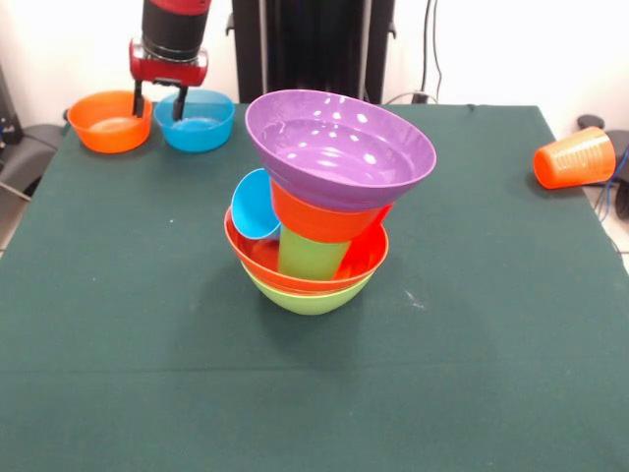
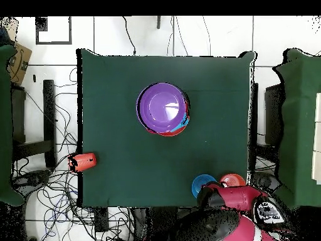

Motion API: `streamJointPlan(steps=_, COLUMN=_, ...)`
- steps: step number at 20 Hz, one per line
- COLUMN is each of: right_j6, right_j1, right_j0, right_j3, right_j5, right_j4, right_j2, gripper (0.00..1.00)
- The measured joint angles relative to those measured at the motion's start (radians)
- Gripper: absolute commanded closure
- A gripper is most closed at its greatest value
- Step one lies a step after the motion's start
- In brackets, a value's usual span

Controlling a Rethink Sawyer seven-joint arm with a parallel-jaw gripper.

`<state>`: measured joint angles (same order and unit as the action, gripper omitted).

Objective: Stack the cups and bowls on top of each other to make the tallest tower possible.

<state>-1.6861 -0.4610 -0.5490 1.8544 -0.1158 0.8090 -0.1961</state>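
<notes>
1. End effector [image 1: 164,100] sat at upper left of the front view, fingers spread and empty. One tip hung over the small orange bowl [image 1: 110,120], the other at the near rim of the small blue bowl [image 1: 200,120].
2. Those two small bowls stood side by side, rims about touching, at the bench [image 1: 118,295] corner. In the overhead view they showed at lower right, blue [image 2: 203,183] and orange [image 2: 232,179], partly under the arm.
3. Tower [image 1: 324,206] stood mid-frame: lime green bowl [image 1: 307,298] as base, orange-red bowl [image 1: 295,265] nested in it, lime green cup [image 1: 310,256] upright inside, light blue cup [image 1: 256,206] leaning on the left rim, a red cup [image 1: 373,246] tucked right, an orange bowl [image 1: 319,221] above them, and the purple bowl [image 1: 339,138] on top, tilted toward the camera.
4. Orange cup [image 1: 575,157] lay on its side at the right bench edge, well apart from the tower.
5. Step in hand, my read: picking one of the two small bowls, probably by the rim. Couldn't tell which one was targeted.
6. Next move would call for dropping one finger inside a rim, closing, lifting clear of the neighbour bowl, then carrying it to the purple bowl.
7. Risk: top bowl was already canted, so placement needed to be centred and gentle.
</notes>
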Motion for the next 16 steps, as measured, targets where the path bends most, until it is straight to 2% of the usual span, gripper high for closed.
streamJointPlan(steps=16, right_j6=0.000, right_j1=0.043, right_j0=0.000, right_j3=-0.019, right_j5=0.000, right_j4=-0.005, right_j2=-0.004, gripper=0.00)
